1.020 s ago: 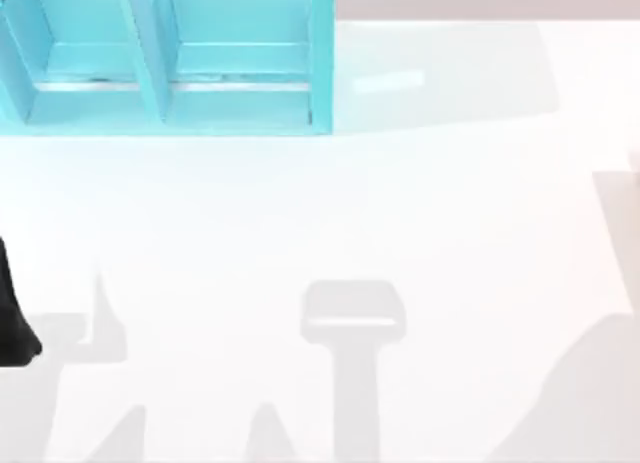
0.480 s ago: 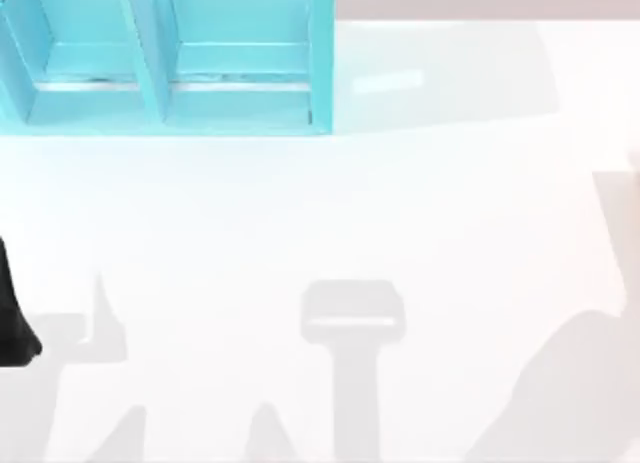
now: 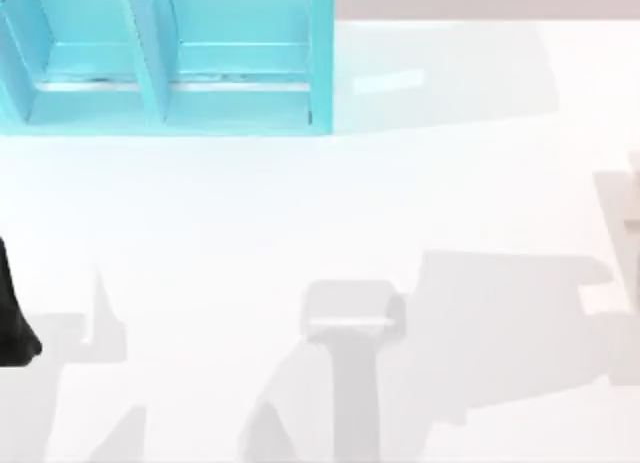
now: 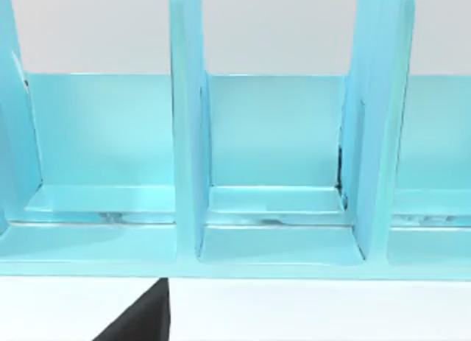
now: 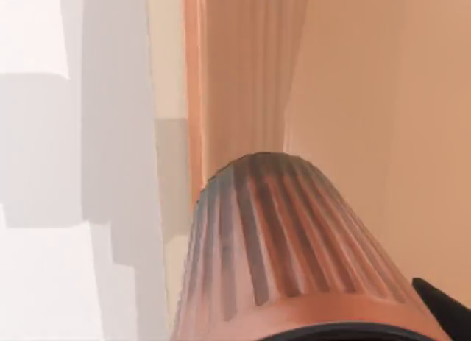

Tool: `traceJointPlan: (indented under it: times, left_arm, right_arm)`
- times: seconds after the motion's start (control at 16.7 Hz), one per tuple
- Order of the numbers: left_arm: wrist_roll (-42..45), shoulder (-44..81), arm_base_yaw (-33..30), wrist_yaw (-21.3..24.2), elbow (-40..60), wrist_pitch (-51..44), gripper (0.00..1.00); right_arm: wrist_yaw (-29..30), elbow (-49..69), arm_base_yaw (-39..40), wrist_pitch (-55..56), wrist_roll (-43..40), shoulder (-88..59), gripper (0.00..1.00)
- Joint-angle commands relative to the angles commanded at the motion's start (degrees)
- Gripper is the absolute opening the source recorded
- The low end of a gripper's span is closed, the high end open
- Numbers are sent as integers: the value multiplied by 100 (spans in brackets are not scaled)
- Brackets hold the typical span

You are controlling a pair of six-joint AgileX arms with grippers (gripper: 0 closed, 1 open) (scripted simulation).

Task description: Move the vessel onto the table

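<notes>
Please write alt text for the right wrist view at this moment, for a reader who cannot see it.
A small reddish-brown tapered cup with finely ribbed sides sits very close to the camera, its dark rim at the frame's edge. Behind it rise smooth pale orange panels, and beside them lies the plain white table, crossed by grey shadows. A black gripper finger tip shows beside the cup.

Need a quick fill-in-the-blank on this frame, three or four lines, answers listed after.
1. The shelf unit standing at the far left of the table is coloured ____.
2. In the right wrist view, the vessel close to the camera has ____ sides.
3. The left wrist view looks into the shelf unit's open ____.
4. In the top view, the left arm shows as a black shape at the table's ____ edge.

Missing words: turquoise; ribbed; compartments; left
</notes>
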State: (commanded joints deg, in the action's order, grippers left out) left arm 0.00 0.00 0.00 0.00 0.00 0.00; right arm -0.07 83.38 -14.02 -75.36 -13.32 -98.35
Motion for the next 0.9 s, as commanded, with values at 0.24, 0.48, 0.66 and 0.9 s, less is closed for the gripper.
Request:
traceJointPlan:
  times: [0.24,0.48,0.66,0.9]
  left_arm:
    - [0,0,0,0,0,0,100]
    - [0,0,0,0,0,0,100]
    - [0,0,0,0,0,0,100]
    - [0,0,0,0,0,0,100]
  right_arm:
    - [-13,3,21,-34,48,15,0]
    - [39,339,411,-120,422,-192,0]
    - [122,1024,1328,-333,1304,-654,0]
    - [186,2184,3296,-772,3188,-1519,0]
